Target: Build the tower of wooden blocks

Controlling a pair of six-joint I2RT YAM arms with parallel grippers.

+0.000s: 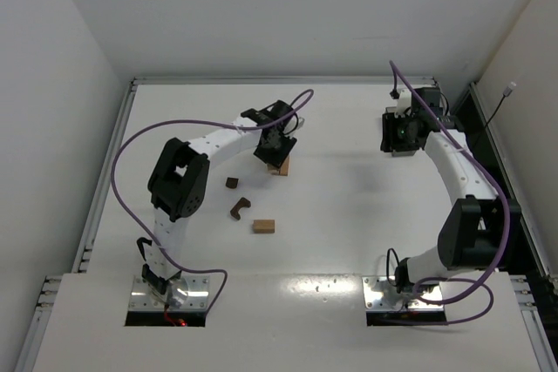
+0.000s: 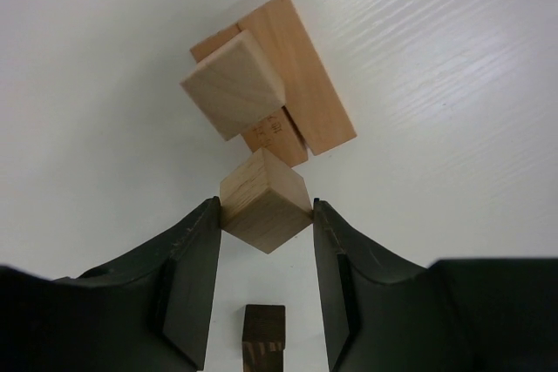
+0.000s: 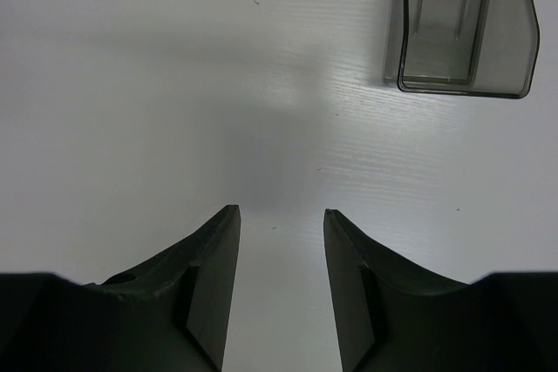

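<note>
Top external shows the left gripper (image 1: 277, 147) clamped on a tan cube (image 2: 266, 211) just beside the tan stack (image 2: 301, 84), three loose blocks at its 7 o'clock (dark cube (image 1: 232, 183), dark notched piece (image 1: 240, 207), tan block (image 1: 263, 226)), and wide white table (image 1: 349, 215) open toward 3 o'clock, where the right gripper (image 1: 397, 134) hangs with jaws parted and empty.

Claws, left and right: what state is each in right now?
Left claw: closed on a light tan cube.
Right claw: open, holding nothing.
</note>
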